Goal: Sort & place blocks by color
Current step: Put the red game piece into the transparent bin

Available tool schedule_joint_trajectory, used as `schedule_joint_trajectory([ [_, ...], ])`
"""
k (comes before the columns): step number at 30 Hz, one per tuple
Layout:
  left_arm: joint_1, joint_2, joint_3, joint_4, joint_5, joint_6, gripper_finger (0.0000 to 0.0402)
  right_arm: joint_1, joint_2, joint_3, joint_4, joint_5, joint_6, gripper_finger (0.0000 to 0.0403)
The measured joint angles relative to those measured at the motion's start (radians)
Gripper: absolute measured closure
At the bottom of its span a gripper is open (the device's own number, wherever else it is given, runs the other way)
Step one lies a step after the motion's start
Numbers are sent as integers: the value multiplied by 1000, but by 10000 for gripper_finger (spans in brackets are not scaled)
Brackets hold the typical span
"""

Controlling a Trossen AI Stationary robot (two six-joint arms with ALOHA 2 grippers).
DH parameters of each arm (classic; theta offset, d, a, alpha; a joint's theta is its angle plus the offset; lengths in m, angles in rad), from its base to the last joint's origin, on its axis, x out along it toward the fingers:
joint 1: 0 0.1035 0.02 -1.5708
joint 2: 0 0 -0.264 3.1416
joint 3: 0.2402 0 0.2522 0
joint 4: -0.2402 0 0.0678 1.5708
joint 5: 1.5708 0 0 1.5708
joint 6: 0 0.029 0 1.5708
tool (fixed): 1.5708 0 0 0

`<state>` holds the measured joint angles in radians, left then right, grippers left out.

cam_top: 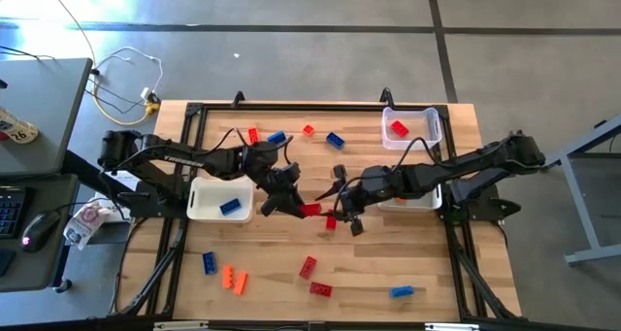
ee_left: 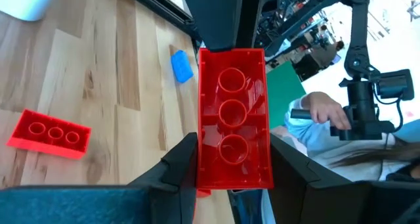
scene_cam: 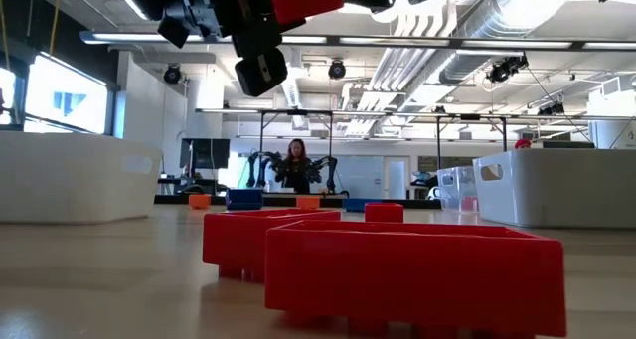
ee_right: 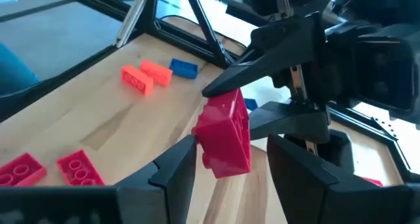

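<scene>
Near the middle of the wooden table [cam_top: 291,302], the left gripper [cam_top: 291,203] is clamped on a red block [cam_top: 310,210] and holds it lifted off the surface. The right gripper [cam_top: 342,217] sits just beside it with its fingers spread and the same block between them. Right in front of the left arm is a white bin [cam_top: 199,203] with a blue block [cam_top: 230,207] inside; a clear bin [cam_top: 430,125] at the far right corner holds a red one [cam_top: 398,128]. Other blocks lie loose: two orange ones [cam_top: 233,280] and a blue one [cam_top: 209,263] at the near left, two red ones [cam_top: 312,277] near the front edge, another blue one [cam_top: 402,291] to the right.
</scene>
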<state>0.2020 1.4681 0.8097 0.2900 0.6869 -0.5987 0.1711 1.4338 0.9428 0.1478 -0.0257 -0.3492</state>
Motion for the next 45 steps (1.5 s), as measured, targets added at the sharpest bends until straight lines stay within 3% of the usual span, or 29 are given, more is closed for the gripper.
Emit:
schedule_joint_trajectory([
  [10,1,0,0,-4,0,-1,289,7,4,0,-20,-11,37,228],
  [17,18,0,3,-8,29,7,289,46,6,0,-22,44,27,228],
  [33,21,0,2,100,-4,-19,289,36,5,0,65,77,-35,229],
  [45,56,0,1,105,5,-15,285,29,5,0,59,83,-56,327],
])
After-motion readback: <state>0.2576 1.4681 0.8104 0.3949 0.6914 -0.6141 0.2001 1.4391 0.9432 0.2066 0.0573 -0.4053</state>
